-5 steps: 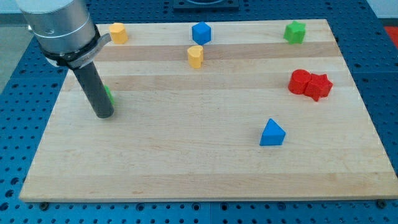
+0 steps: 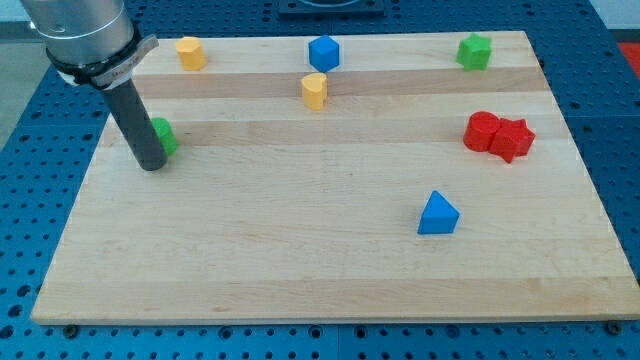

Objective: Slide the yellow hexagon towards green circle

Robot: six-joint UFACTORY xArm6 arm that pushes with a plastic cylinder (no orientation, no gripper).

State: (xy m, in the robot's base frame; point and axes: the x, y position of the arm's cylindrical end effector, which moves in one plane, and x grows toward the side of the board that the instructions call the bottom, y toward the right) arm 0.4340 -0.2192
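Observation:
The yellow hexagon point(image 2: 190, 52) sits near the board's top left edge. The green circle point(image 2: 163, 136) lies at the left side of the board, partly hidden behind my rod. My tip point(image 2: 151, 166) rests on the board just left of and below the green circle, touching or nearly touching it. The yellow hexagon is well above the tip, toward the view's top.
A second yellow block point(image 2: 315, 90) and a blue cube-like block point(image 2: 323, 52) are at top centre. A green star-like block point(image 2: 474, 51) is at top right. Two red blocks point(image 2: 497, 134) touch at the right. A blue triangle point(image 2: 437, 214) lies lower right.
My tip has moved up and to the left, uncovering more of the green circle. The green circle has also moved a little up and to the left; no other block appears to have moved.

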